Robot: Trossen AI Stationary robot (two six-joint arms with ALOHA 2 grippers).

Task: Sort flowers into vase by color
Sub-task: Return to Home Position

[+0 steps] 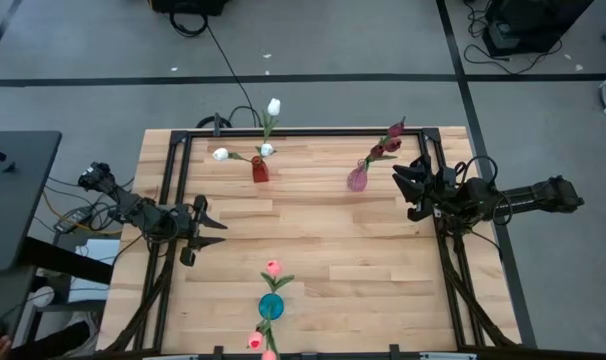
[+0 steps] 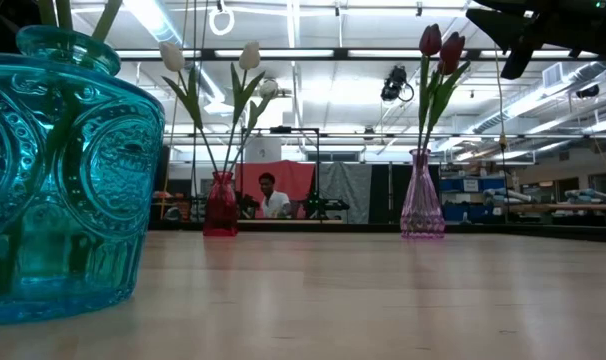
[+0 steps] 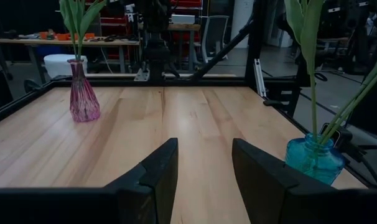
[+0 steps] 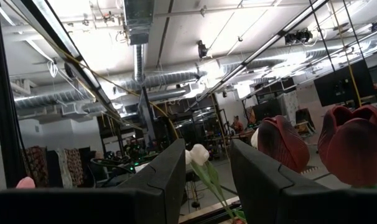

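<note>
White tulips (image 1: 268, 130) stand with their stems in a red vase (image 1: 259, 170) near the far edge. Dark maroon tulips (image 1: 388, 143) stand in a pink vase (image 1: 357, 179). Pink tulips (image 1: 272, 268) stand in a teal vase (image 1: 271, 305) by the near edge. My left gripper (image 1: 211, 227) hovers open at the table's left side and holds nothing. My right gripper (image 1: 407, 188) is open and raised at the right side, just right of the pink vase; the maroon heads (image 4: 347, 140) loom close in its wrist view.
A black metal frame (image 1: 183, 180) runs along the table's left, far and right edges. The bare wooden middle of the table (image 1: 323, 235) lies between the three vases. A person (image 2: 271, 197) sits in the room beyond the far edge.
</note>
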